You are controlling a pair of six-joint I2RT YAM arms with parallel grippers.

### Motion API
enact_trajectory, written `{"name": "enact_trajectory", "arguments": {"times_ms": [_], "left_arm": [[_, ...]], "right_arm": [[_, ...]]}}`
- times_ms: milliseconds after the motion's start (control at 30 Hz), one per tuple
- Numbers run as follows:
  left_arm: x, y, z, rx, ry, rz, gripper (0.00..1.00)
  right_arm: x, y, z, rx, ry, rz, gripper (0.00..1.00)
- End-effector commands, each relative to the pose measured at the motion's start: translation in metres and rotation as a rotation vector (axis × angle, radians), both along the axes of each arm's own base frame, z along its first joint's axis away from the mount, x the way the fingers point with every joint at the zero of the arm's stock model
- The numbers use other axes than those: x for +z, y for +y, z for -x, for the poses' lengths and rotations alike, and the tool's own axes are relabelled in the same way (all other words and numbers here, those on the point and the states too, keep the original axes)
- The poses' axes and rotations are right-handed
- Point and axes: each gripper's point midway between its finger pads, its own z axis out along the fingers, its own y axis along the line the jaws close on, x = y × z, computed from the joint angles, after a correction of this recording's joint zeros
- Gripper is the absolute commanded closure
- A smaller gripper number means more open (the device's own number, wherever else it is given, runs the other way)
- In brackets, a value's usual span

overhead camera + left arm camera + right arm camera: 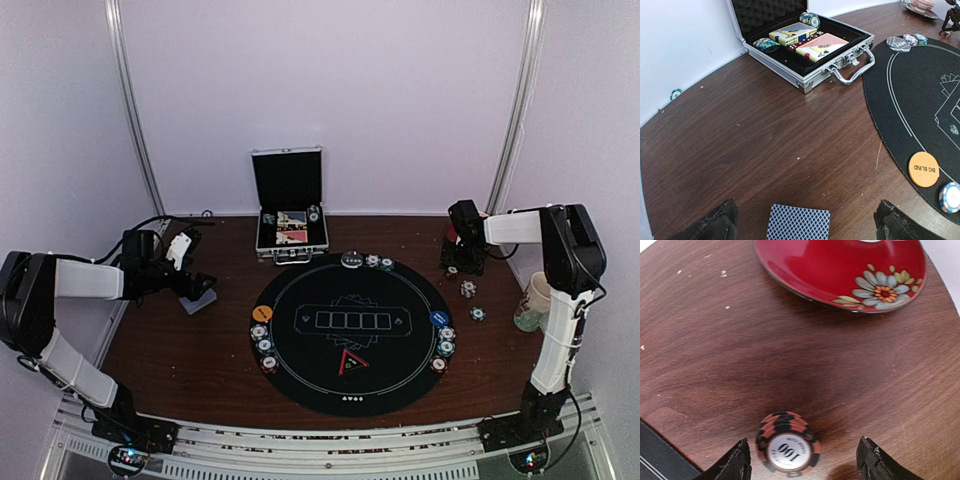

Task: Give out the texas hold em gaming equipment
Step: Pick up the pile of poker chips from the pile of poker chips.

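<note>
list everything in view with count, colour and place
case: 1, silver, open, far middle, cards and chips inside
mat: 1, black, round, centre
mat chips: about 8, mixed, along rim
grey disc: 1, far rim
orange button: 1, left rim
blue button: 1, right rim
loose chips: 2, mixed, right of mat
teal chip: 1, by back wall, left end
card deck: 1, blue-backed, flat, left of mat
plate: 1, red, flowered, far right
red chip: 1 or short stack, near plate
mug: 1, pale, right edge
left gripper: black, open, either side of card deck
right gripper: black, open, either side of red chip
</note>
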Motion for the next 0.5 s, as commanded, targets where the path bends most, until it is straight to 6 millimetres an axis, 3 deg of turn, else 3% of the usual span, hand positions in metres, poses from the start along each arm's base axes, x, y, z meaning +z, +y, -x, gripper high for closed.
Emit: {"name": "enact_trajectory", "arguments": {"times_ms": [0, 467], "left_arm": [[0.0131, -0.0008, -0.0083, -0.003, -0.046, 0.012, 0.02], [0.0117, -0.0007, -0.0086, -0.003, -0.043, 0.01, 0.02]], "right_arm": [[0.0028, 0.0056, -0.0123, 0.014, -0.027, -0.024, 0.27], [-0.0047, 0.0058, -0.0171, 0.012, -0.016, -0.02, 0.39]]}}
